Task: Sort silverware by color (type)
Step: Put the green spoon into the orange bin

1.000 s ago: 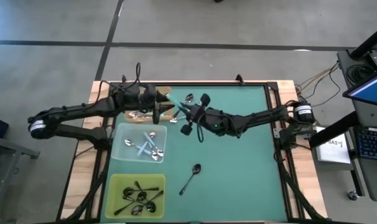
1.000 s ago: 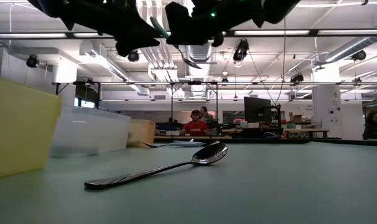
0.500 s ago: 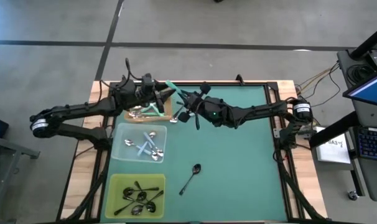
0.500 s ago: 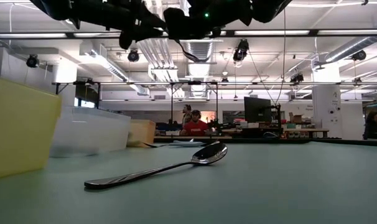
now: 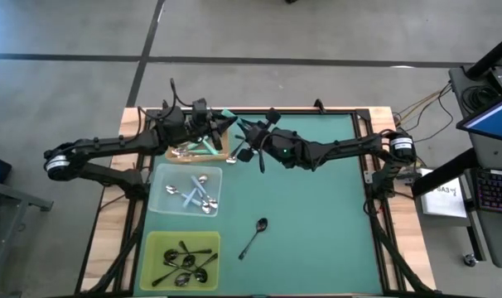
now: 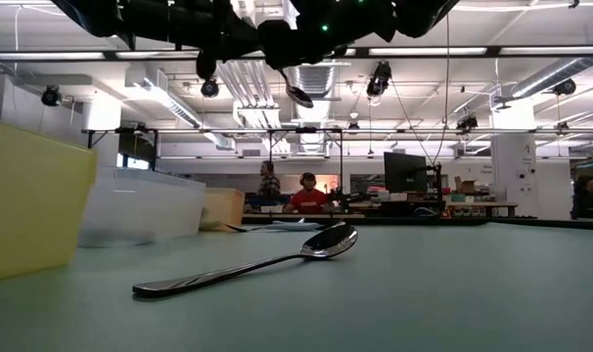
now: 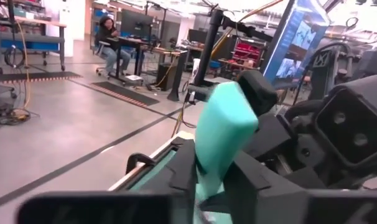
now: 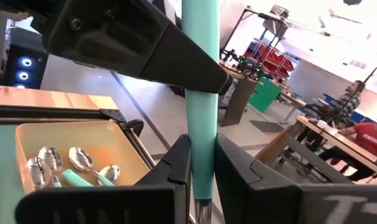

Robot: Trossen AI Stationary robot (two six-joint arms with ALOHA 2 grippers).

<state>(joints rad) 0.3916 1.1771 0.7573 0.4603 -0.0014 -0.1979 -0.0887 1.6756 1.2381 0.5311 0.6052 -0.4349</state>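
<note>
A mint-teal-handled spoon (image 5: 227, 114) hangs in the air above the table's far left part, between my two grippers. My left gripper (image 5: 220, 123) reaches in from the left and is shut on it. My right gripper (image 5: 244, 133) reaches in from the right and is shut on it too. Its shiny bowl (image 6: 298, 95) points down below them. A black-handled spoon (image 5: 254, 235) lies flat on the green mat. A tan tray (image 5: 178, 154) holds teal spoons, a clear tray (image 5: 161, 199) pale blue ones, and a yellow-green tray (image 5: 156, 248) black ones. My left gripper pinches the free end of the teal handle (image 7: 223, 134) between its two fingers (image 7: 183, 177). The fingers lie level and come from the table's left. The spoon is lifted clear of the table. My right gripper pinches the same handle farther down, toward the neck (image 8: 202, 146), between its two fingers (image 8: 176, 163). They lie level, across the handle, and come from the table's right. The spoon hangs clear, bowl end down.
The three trays stand in a column along the mat's left side (image 5: 317, 207). People sit at desks (image 6: 307, 198) in the room beyond the far edge. The right half of the mat holds nothing but the right arm above it.
My right gripper has carried the teal spoon up and toward the far edge, turning it so the handle end points at my left gripper. My left gripper has tipped up to level and shut on the handle's free end. In the last half second both have kept almost still.
</note>
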